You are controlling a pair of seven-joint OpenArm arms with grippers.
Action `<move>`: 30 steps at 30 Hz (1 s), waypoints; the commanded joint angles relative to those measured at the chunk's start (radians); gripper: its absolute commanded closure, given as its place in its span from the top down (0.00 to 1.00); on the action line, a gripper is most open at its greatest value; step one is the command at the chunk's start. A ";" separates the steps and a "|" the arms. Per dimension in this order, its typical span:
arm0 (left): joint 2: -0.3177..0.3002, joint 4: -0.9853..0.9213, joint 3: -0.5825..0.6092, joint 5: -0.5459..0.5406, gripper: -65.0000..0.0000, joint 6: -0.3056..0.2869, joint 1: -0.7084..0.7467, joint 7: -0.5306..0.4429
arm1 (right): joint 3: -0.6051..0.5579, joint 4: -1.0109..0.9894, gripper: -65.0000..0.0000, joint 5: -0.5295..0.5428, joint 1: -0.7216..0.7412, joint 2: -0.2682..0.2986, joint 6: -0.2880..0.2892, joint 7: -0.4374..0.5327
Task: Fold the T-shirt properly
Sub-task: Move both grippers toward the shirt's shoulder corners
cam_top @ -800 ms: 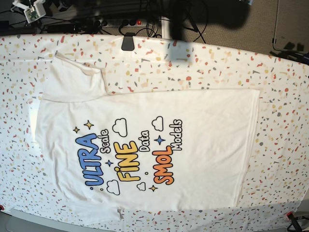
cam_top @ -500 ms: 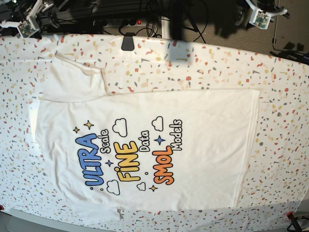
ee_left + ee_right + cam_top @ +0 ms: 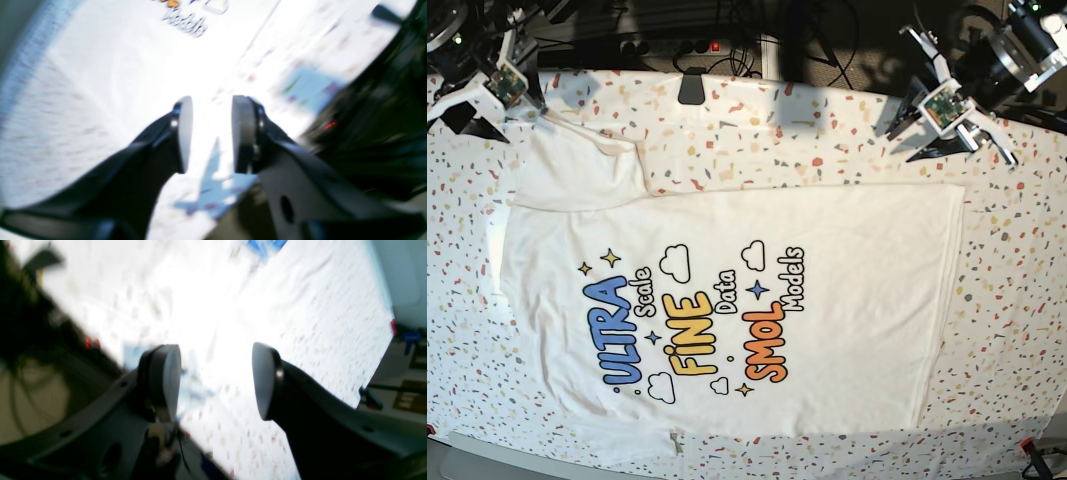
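The white T-shirt [image 3: 827, 300] lies flat and print side up on the speckled table covering [image 3: 1027, 300], its neck end at the left and its hem at the right. One sleeve [image 3: 577, 165] spreads out at the upper left. My left gripper [image 3: 905, 143] hangs open above the covering, just beyond the hem's far corner. In the left wrist view its gripper [image 3: 208, 133] is empty, and the T-shirt [image 3: 133, 50] lies ahead of it. My right gripper [image 3: 502, 120] hovers open by the sleeve's far edge. The blurred right wrist view shows that gripper [image 3: 217, 380] holding nothing.
A black object [image 3: 692, 88] sits at the table's far edge, with cables [image 3: 727, 40] behind it. A red clamp [image 3: 1027, 443] grips the near right corner. The table's front edge runs close below the shirt.
Both arms have come down into the base view from the top corners, towards the far corners of the shirt. The T-shirt has not moved.
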 commanded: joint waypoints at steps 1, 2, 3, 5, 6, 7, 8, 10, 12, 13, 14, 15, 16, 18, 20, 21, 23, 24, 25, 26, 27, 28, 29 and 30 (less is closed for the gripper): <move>-0.026 0.018 -0.005 0.011 0.37 0.004 0.002 -0.027 | 0.010 0.013 0.55 -0.018 -0.018 0.016 -0.010 0.013; -0.043 0.018 -0.005 0.040 0.42 0.004 0.003 -0.027 | 0.010 0.013 0.59 -0.049 -0.031 0.021 -0.010 0.013; -0.058 0.017 -0.005 0.060 0.45 0.004 0.003 -0.026 | 0.010 0.013 0.64 -0.073 -0.042 0.021 -0.010 0.014; -0.086 0.017 -0.005 0.105 0.46 0.005 0.003 -0.029 | 0.010 0.013 0.71 -0.089 -0.057 0.021 -0.010 0.014; -0.098 0.017 -0.005 0.119 0.46 0.008 0.002 -0.035 | 0.010 0.013 0.72 -0.089 -0.063 0.021 -0.010 0.014; -0.107 0.017 -0.005 0.134 0.46 0.008 0.003 -0.051 | 0.010 0.013 0.72 -0.088 -0.063 0.021 -0.010 0.014; -0.113 0.017 -0.005 0.160 0.46 0.008 0.002 -0.075 | 0.010 0.013 0.72 -0.089 -0.063 0.021 -0.010 0.014; -0.119 0.017 -0.005 0.228 0.46 0.008 0.002 -0.136 | 0.010 0.013 0.72 -0.089 -0.063 0.021 -0.010 0.023; -0.123 0.017 -0.005 0.280 0.46 0.008 0.002 -0.169 | 0.010 0.013 0.72 -0.089 -0.063 0.021 -0.010 0.025; -0.131 0.017 -0.003 0.291 0.46 0.012 0.002 -0.170 | 0.010 0.013 0.72 -0.089 -0.063 0.021 -0.010 0.026; -0.142 0.017 0.001 0.310 0.46 0.013 0.002 -0.169 | 0.010 0.013 0.72 -0.089 -0.063 0.021 -0.010 0.031; -0.155 0.016 0.008 0.335 0.46 0.023 0.002 -0.169 | 0.010 0.013 0.72 -0.089 -0.063 0.021 -0.010 0.039; -0.167 0.012 0.018 0.359 0.46 0.046 0.002 -0.169 | 0.010 0.013 0.72 -0.087 -0.063 0.021 -0.010 0.051; -0.185 0.000 0.043 0.413 0.46 0.100 0.002 -0.169 | 0.010 0.013 0.72 -0.067 -0.062 0.020 -0.010 0.060; -0.184 -0.019 0.072 0.458 0.45 0.132 -0.005 -0.170 | 0.010 0.013 0.72 -0.025 -0.060 0.020 -0.010 0.060; -0.184 -0.033 0.089 0.462 0.45 0.135 -0.019 -0.169 | 0.010 0.013 0.72 -0.010 -0.058 0.020 -0.010 0.060; -0.181 -0.074 0.136 0.462 0.45 0.136 -0.063 -0.168 | 0.010 0.013 0.72 -0.006 -0.057 0.020 -0.010 0.059; -0.178 -0.102 0.162 0.462 0.45 0.136 -0.091 -0.164 | 0.010 0.013 0.72 -0.006 -0.057 0.019 -0.010 0.059; -0.175 -0.133 0.189 0.462 0.45 0.136 -0.123 -0.160 | 0.010 0.013 0.72 -0.006 -0.057 0.019 -0.010 0.058; -0.171 -0.167 0.217 0.464 0.45 0.137 -0.160 -0.154 | 0.010 0.013 0.72 -0.006 -0.057 0.018 -0.010 0.058; -0.164 -0.202 0.243 0.482 0.45 0.150 -0.200 -0.140 | 0.010 0.013 0.72 -0.006 -0.057 0.018 -0.010 0.058; -0.158 -0.236 0.268 0.499 0.45 0.176 -0.238 -0.111 | 0.010 0.013 0.72 -0.006 -0.057 0.018 -0.010 0.058; -0.158 -0.269 0.292 0.498 0.45 0.195 -0.277 -0.077 | 0.010 0.013 0.72 -0.006 -0.057 0.018 -0.010 0.058; -0.160 -0.302 0.314 0.494 0.45 0.196 -0.312 -0.046 | 0.010 0.013 0.72 -0.006 -0.057 0.018 -0.010 0.058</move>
